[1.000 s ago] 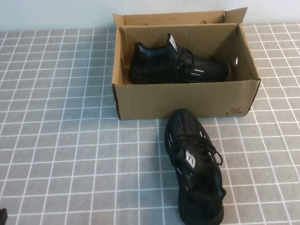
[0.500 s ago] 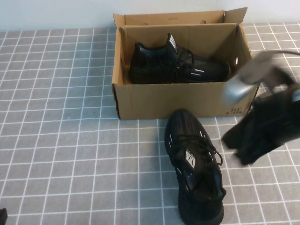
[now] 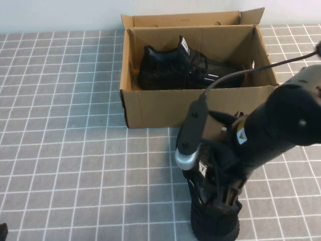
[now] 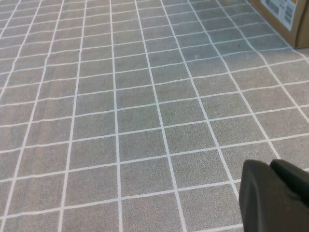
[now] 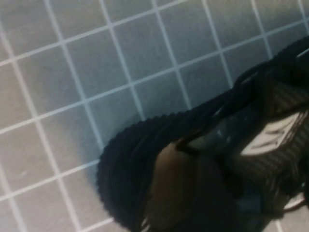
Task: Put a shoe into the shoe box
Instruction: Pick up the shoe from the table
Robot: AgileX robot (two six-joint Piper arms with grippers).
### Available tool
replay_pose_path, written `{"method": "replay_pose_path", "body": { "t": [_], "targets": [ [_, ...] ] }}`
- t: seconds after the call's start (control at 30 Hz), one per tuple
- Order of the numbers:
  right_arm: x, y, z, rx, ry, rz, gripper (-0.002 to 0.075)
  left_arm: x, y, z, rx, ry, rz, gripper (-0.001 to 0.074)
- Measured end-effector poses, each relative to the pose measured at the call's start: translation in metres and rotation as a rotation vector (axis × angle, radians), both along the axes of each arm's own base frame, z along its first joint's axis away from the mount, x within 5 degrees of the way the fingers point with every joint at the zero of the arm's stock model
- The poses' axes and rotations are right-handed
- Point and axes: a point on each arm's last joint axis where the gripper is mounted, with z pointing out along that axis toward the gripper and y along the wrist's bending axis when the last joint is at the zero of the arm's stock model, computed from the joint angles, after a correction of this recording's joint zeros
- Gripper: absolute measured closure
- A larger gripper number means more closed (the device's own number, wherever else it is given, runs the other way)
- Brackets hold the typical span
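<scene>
One black sneaker (image 3: 214, 227) lies on the tiled table in front of the brown cardboard shoe box (image 3: 160, 108), its heel toward me. A matching black sneaker (image 3: 186, 68) sits on its sole inside the box. My right gripper (image 3: 220, 193) hangs directly over the front sneaker's opening and covers its laces and toe. The right wrist view shows that sneaker's ribbed heel sole (image 5: 123, 169) and dark opening very close. My left gripper (image 4: 275, 193) is shut and empty, low over the table at the near left corner (image 3: 2, 232).
The box stands at the back middle with its lid flap (image 3: 185, 19) folded up behind. A corner of the box (image 4: 285, 14) shows in the left wrist view. Grey tiled table (image 3: 65, 140) spreads to the left of the box and sneaker.
My right arm has swung in from the right edge and now sits over the front sneaker. The sneakers and the box have not moved.
</scene>
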Motion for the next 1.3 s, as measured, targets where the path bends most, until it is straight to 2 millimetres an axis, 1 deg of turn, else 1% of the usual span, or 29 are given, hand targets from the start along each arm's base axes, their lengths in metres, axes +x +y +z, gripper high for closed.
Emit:
{"method": "replay_pose_path", "body": {
  "t": [0.07,0.1,0.17,0.27,0.47,0.63,0.83,1.03,1.17,1.23,1.3],
  "targets": [
    [0.004,0.003,-0.006,-0.009,-0.008,0.001,0.0319,0.0,0.0,0.0,0.0,0.0,0.0,0.0736],
    [0.006,0.004,-0.009,-0.015,-0.008,0.001,0.0302,0.0,0.0,0.0,0.0,0.0,0.0,0.0736],
    [0.01,0.008,-0.017,-0.023,-0.007,0.003,0.0279,0.0,0.0,0.0,0.0,0.0,0.0,0.0736],
    [0.017,0.012,-0.025,-0.031,-0.026,0.006,0.0268,0.0,0.0,0.0,0.0,0.0,0.0,0.0736],
    [0.026,0.012,-0.032,-0.082,-0.101,0.037,0.0265,0.0,0.0,0.0,0.0,0.0,0.0,0.0736],
    [0.032,0.008,-0.033,-0.104,-0.129,0.038,0.0278,0.0,0.0,0.0,0.0,0.0,0.0,0.0736],
    [0.031,0.01,-0.033,-0.079,-0.113,0.026,0.0287,0.0,0.0,0.0,0.0,0.0,0.0,0.0736],
    [0.035,0.013,-0.047,-0.107,-0.084,0.028,0.0288,0.0,0.0,0.0,0.0,0.0,0.0,0.0736],
    [0.038,0.011,-0.051,-0.13,-0.084,0.03,0.0288,0.0,0.0,0.0,0.0,0.0,0.0,0.0736],
    [0.038,0.012,-0.053,-0.136,-0.083,0.032,0.0299,0.0,0.0,0.0,0.0,0.0,0.0,0.0736],
    [0.039,0.012,-0.054,-0.138,-0.081,0.032,0.033,0.0,0.0,0.0,0.0,0.0,0.0,0.0736]
  ]
}}
